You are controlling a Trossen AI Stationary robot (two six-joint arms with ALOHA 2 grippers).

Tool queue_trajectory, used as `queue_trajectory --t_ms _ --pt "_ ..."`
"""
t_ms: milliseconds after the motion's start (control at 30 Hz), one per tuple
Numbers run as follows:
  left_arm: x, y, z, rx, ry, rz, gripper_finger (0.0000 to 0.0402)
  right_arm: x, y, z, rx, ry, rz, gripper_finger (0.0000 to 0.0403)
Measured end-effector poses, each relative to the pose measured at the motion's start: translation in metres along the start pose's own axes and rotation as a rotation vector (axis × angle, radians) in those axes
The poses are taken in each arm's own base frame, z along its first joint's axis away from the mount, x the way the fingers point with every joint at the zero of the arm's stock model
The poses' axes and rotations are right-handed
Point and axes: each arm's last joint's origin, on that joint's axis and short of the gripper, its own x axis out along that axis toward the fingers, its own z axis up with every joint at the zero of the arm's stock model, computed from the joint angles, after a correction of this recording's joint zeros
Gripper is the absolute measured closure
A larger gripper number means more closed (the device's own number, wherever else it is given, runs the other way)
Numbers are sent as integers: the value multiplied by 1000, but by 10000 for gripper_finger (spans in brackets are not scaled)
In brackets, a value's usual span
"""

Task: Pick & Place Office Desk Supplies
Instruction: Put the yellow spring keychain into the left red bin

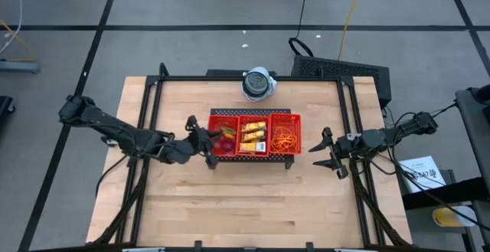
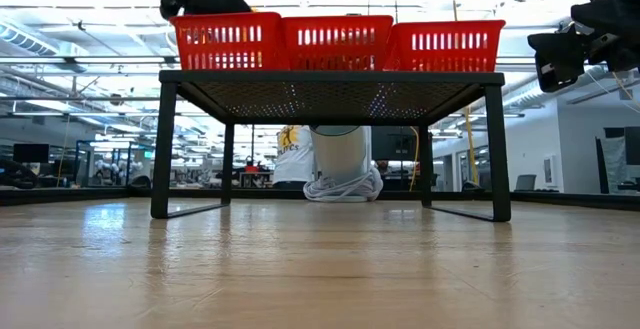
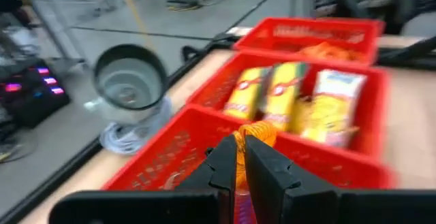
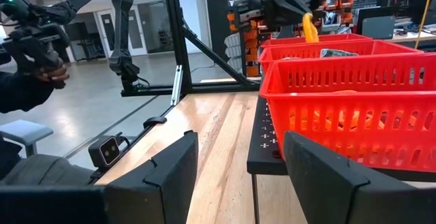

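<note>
Left hand [image 3: 240,157] is clamped on an orange rubber band [image 3: 253,134], held above the left compartment of the red tray [image 1: 255,134]; the lower part of the loop is hidden between the fingers. What lies in that compartment is blurred, too hard to make out. Middle compartment holds yellow packets [image 1: 253,135], labels unreadable. Right compartment holds more orange bands [image 1: 286,136]. The tray sits on a black mesh stand [image 2: 330,94] on the wooden surface [image 1: 245,206]; the low view hides the contents behind the tray walls. Round white-grey device [image 1: 259,83] is beyond the tray. Right hand [image 1: 325,152], fingers apart and empty, hovers beside the tray's right end.
</note>
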Motion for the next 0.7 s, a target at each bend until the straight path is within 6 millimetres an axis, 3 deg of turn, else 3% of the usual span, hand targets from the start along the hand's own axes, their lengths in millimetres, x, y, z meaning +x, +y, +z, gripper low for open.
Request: queue_trajectory --t_ms 467,567,700 --pt "1 0 1 -57 7 -65 367 0 0 0 0 0 0 197" --pt "2 0 2 -77 8 -63 340 0 0 0 0 0 0 197" --pt "2 0 2 -90 8 -63 272 0 0 0 0 0 0 197"
